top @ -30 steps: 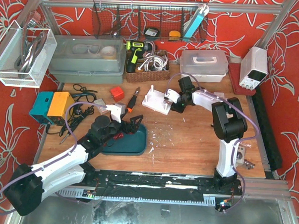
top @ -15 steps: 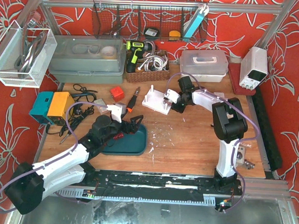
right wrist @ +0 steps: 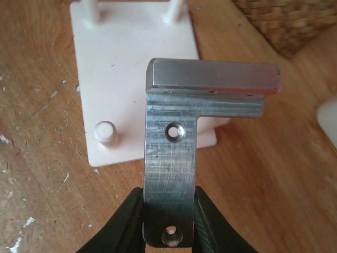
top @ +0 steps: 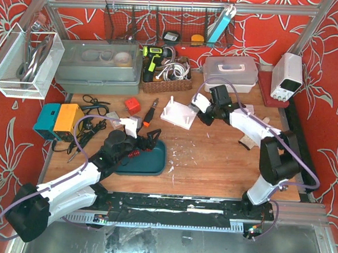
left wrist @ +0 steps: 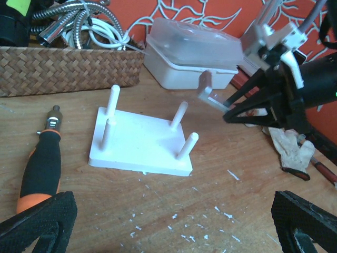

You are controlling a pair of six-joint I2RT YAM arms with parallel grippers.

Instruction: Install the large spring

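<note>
Pinching a metal bracket (right wrist: 169, 158), the right fingers (right wrist: 122, 224) press tight; the left fingers (left wrist: 37, 219) stand spread wide.

In the right wrist view the metal bracket (right wrist: 169, 153) covers the 4 o'clock corner of the white peg plate (right wrist: 126, 68), whose two far pegs are cut off at 12 o'clock, and the right claw (right wrist: 168, 226) runs out of frame at 6 o'clock. From above, the left arm (top: 77, 181) hides much of the teal tray (top: 153, 160), and a small reddish thing (top: 133, 154) at its 9 o'clock side may be a spring, too small to tell.
</note>
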